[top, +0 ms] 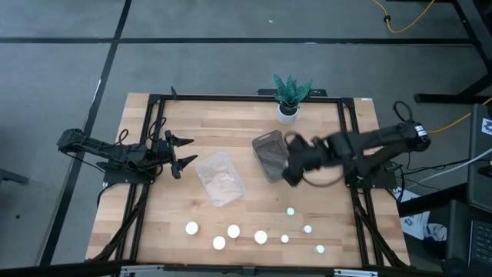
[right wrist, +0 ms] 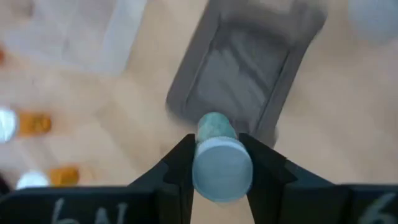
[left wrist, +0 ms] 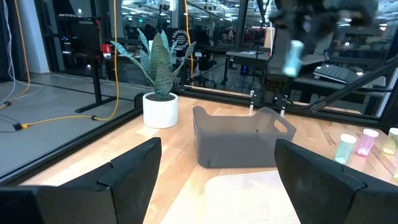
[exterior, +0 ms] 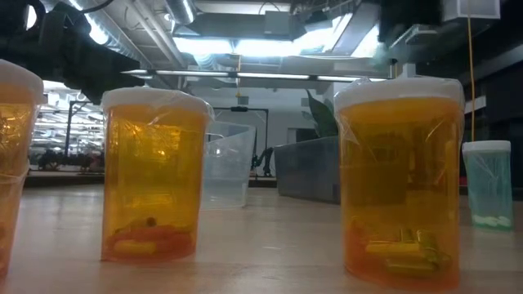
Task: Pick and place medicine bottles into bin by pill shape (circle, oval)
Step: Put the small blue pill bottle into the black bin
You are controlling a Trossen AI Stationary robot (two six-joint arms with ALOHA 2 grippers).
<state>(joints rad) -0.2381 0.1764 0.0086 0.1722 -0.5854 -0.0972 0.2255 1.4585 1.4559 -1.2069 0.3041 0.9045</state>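
Bottle (right wrist: 216,160), small and greenish, sits clamped in our right gripper (right wrist: 217,165) above the grey bin (right wrist: 249,71). We judge it light, rigid and smooth-walled, so we grip across the body below the cap. Our left gripper (top: 181,152) waits, fingers apart, beside the clear bin (top: 220,178).

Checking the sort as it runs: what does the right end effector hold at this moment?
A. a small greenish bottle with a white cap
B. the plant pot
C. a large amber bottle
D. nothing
A: in the right wrist view the right end effector is shut on a small greenish bottle, above the grey bin.
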